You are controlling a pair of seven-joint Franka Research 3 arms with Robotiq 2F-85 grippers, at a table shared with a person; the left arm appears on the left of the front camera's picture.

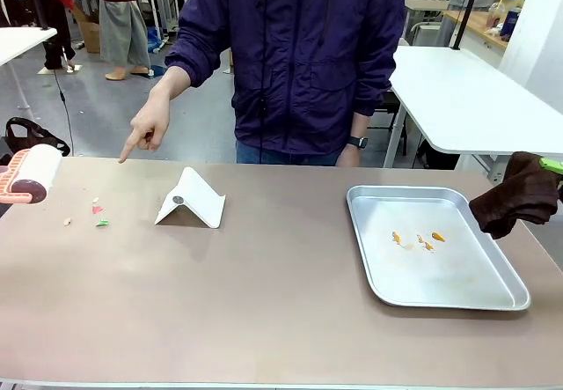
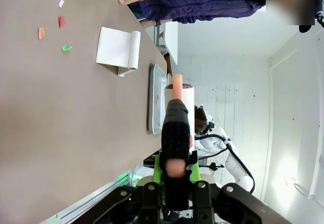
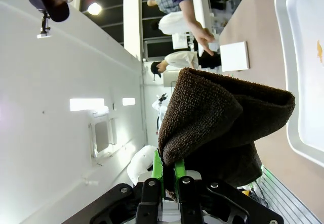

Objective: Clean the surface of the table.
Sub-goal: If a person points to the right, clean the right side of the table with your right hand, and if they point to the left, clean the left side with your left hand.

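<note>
Table: the brownish table [image 1: 264, 311] spans the front view from side to side, and a person in a dark purple jacket [image 1: 299, 47] stands at its far edge.
Left gripper: the left gripper [image 2: 175, 176] is closed on the handle of a lint roller [image 2: 188, 100]. Its green pads press the dark grip from both sides.
Lint roller: in the front view the white roll with its pink frame [image 1: 31, 174] hangs at the table's left edge, above the surface.
Right gripper: the right gripper [image 3: 168, 176] is clamped on a dark brown cloth [image 3: 223, 128], which bunches up over the fingers.
Cloth: in the front view the cloth [image 1: 519, 195] hangs at the right edge, just beside the tray's far right corner.
Tray: a silver tray [image 1: 359, 231] lies flat on the right half of the table, with a few orange bits [image 1: 425, 241] near its middle.
Scraps: small red, green and pale scraps [image 1: 98, 209] lie on the left part of the table, near the roller.
Folded stand: a white folded stand [image 1: 193, 201] sits tent-like between the scraps and the tray.
Person's hand: one hand [image 1: 149, 126] points a finger down at the table's far left, above the scraps.
</note>
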